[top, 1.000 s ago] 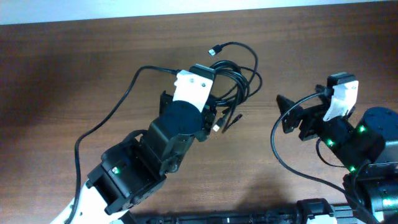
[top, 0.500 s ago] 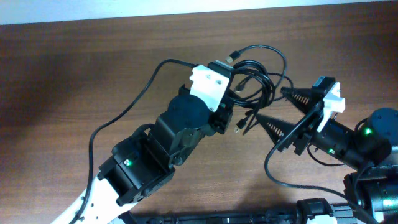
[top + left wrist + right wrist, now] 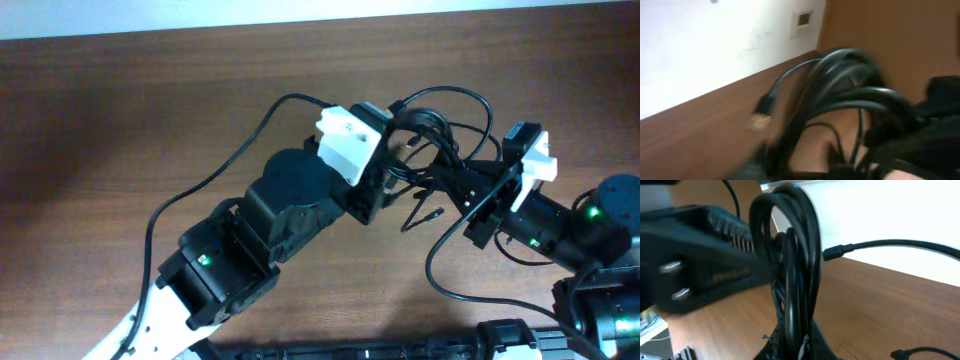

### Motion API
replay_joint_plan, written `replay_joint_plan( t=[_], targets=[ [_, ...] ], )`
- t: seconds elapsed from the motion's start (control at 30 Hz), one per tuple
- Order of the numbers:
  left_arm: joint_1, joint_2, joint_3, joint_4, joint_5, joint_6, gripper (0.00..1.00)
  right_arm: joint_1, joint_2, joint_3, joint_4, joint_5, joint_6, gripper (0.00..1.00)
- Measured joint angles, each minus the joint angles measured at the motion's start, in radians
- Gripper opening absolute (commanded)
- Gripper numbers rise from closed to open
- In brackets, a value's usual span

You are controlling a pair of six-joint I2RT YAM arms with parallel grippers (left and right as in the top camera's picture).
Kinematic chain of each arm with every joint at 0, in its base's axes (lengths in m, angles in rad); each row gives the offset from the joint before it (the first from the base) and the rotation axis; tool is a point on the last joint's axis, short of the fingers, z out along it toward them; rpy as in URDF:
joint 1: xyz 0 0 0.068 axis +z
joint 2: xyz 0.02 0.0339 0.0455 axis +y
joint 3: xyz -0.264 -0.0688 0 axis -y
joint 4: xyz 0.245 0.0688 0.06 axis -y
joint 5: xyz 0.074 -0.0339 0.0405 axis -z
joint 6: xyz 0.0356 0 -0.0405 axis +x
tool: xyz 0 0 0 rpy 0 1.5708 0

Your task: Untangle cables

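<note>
There's the right pincer (image 3: 465,185) pressed together on the cables (image 3: 440,125): the bundle sits at its tips, loops stretching across to the left pincer (image 3: 385,180), whose spread I can't tell. Right arm's nearer.

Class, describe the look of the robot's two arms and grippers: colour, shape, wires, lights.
Left arm and right arm: black, bulky round joints, green lights, a thick black wire each. Left gripper and right gripper: white covers, black fingers, ridged on the right one.
</note>
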Motion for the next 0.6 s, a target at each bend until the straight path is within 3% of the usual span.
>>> replay_joint_plan(
  t=[0.23,0.33,0.5,0.57,0.6],
  targets=[
    [0.068,-0.047,0.0,0.002,0.028,0.093,0.99,0.0,0.003,0.0,-0.093,0.077,-0.185,0.04],
    [0.1,-0.072,0.005,-0.039,0.061,0.217,0.99,0.0,0.003,0.0,-0.138,0.051,-0.29,0.04],
    [0.105,-0.071,0.007,-0.157,0.293,0.491,0.99,0.0,0.003,0.0,-0.235,-0.011,-0.427,0.04],
    [0.104,-0.068,0.007,-0.174,0.341,0.535,1.0,0.0,0.003,0.0,-0.255,-0.035,-0.451,0.04],
    [0.105,-0.064,0.007,-0.176,0.351,0.543,0.95,0.0,0.003,0.0,-0.263,-0.052,-0.464,0.04]
  ],
)
